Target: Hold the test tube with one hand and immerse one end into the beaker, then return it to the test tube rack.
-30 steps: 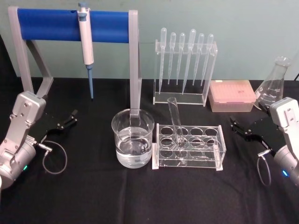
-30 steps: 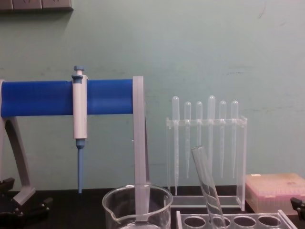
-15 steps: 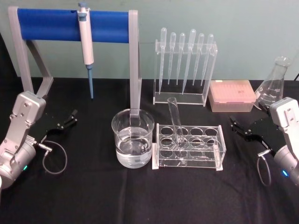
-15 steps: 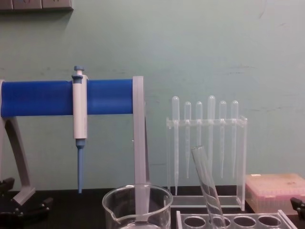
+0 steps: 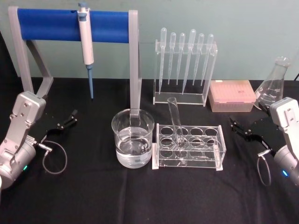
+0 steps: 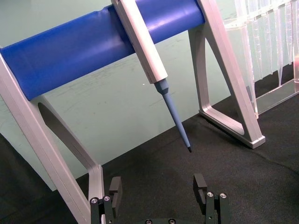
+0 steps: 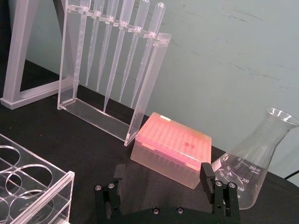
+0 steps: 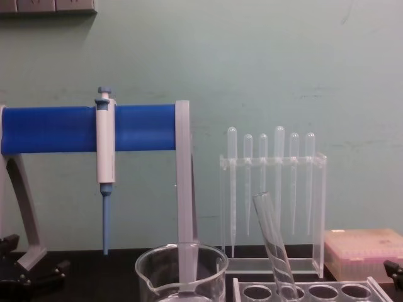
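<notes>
Black-clothed table [image 5: 140, 200], pale green wall [image 5: 243, 28] behind. Clear glass test tube [image 5: 175, 119] leaning in clear acrylic rack [image 5: 219, 140], table centre, beside water-filled glass beaker [image 5: 133, 140]. Black left gripper [image 6: 156, 184], black right gripper [image 7: 163, 175]: fingers spread, empty, at table's side edges

Pale green wall [image 5: 243, 28] straight behind the tabletop [image 5: 140, 200], plain matte paint. Meets the tabletop's far edge across the full width. Faint scuffs [image 7: 243, 16] and hairline marks on the paint in the right wrist view. Thin diagonal scratch [image 8: 345, 16] high up on the right in the chest view. Row of grey panels [image 8: 47, 5] on the wall at the chest view's top left corner, cut off by the edge. Black cloth [image 5: 93, 205] over the whole tabletop, flat, slightly fuzzy weave. Dark area [image 5: 3, 56] past the tabletop's far left corner, contents unclear. Light even and soft, faint shadows on the wall.
</notes>
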Action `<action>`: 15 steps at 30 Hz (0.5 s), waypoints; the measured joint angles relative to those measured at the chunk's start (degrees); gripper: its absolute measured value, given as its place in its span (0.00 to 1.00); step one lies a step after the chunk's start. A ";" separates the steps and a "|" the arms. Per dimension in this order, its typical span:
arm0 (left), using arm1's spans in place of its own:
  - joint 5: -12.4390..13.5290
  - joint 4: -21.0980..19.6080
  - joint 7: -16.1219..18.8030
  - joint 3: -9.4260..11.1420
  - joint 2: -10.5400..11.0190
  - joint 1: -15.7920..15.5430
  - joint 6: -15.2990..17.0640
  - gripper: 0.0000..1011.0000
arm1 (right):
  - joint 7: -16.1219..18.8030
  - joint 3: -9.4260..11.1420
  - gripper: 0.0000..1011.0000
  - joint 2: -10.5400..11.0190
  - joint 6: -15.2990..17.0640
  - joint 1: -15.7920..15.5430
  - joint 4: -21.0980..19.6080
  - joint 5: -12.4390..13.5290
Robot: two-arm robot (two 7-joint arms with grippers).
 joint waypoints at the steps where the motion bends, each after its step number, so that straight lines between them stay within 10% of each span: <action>1: 0.00 0.00 0.00 0.00 0.00 0.00 0.00 0.99 | 0.00 0.00 0.99 0.00 0.00 0.00 0.00 0.00; 7: 0.00 0.00 0.00 0.00 0.00 0.00 0.00 0.99 | -0.01 0.30 0.99 0.10 0.01 -0.34 -0.46 -0.08; 15: 0.00 0.00 0.00 0.00 0.00 0.00 0.00 0.99 | 0.12 4.79 0.99 4.13 1.30 -7.89 -11.15 2.27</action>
